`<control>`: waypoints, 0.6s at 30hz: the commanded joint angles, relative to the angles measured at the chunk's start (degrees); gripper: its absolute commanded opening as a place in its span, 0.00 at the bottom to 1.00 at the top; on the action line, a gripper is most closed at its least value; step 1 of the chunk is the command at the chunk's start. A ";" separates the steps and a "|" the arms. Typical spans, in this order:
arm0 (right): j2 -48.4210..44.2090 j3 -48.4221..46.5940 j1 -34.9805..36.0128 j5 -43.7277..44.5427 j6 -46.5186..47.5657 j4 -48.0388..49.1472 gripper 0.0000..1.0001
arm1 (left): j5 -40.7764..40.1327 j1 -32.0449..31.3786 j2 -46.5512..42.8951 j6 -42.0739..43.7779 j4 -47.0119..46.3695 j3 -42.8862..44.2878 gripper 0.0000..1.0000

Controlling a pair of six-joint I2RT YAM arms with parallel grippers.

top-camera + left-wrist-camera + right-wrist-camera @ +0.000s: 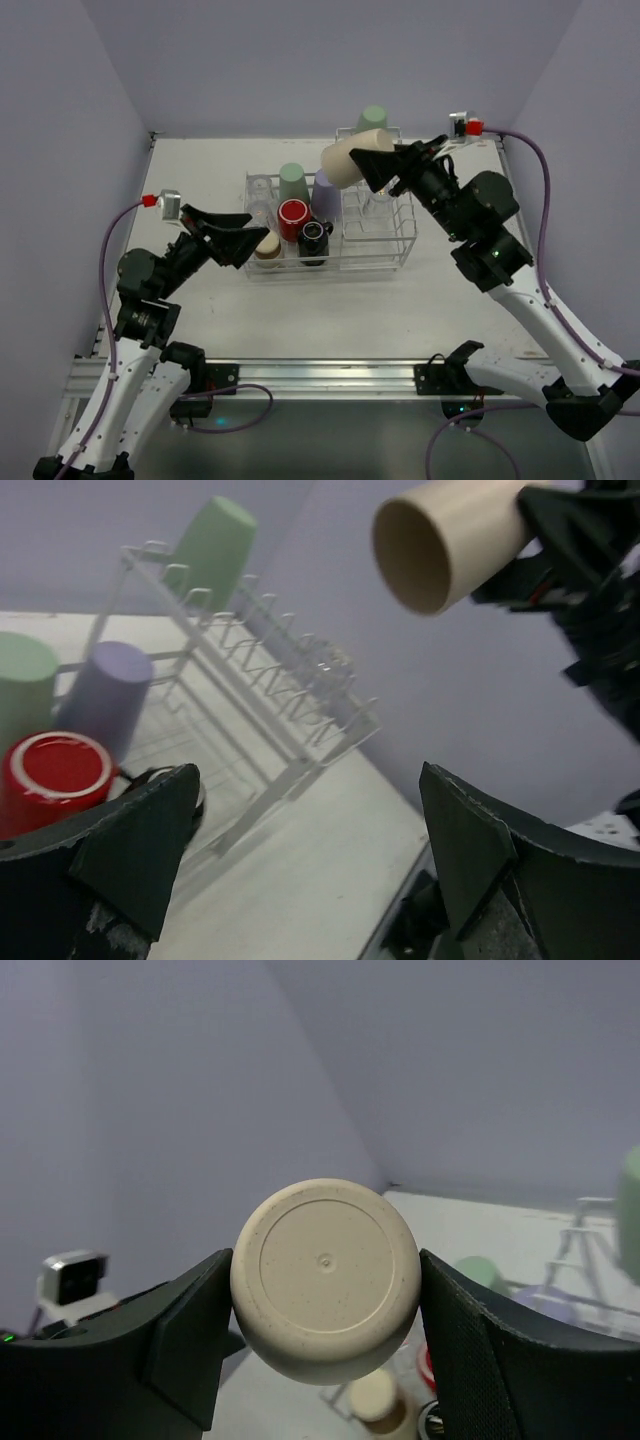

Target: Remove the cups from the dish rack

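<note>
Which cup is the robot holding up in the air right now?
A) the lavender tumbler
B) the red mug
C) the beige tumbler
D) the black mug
C: the right gripper clamps the beige tumbler and holds it tipped sideways above the dish rack, while the red mug, lavender tumbler and black mug sit in the rack.

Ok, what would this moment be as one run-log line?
right gripper: shut on beige tumbler, held clear of dish rack | left gripper: open, empty | red mug: in rack
</note>
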State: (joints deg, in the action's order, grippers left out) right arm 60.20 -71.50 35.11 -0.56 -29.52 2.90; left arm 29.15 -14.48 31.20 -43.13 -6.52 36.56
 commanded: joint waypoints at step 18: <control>12.47 10.16 18.41 -5.16 -19.96 28.82 0.36 | 8.47 -0.11 1.40 -22.78 -23.53 -5.00 0.79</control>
State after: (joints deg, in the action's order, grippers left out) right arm 70.94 -60.73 52.42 -5.63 -46.92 23.99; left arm 36.47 -14.55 32.03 -64.23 -26.81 31.97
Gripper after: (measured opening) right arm 0.702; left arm 0.808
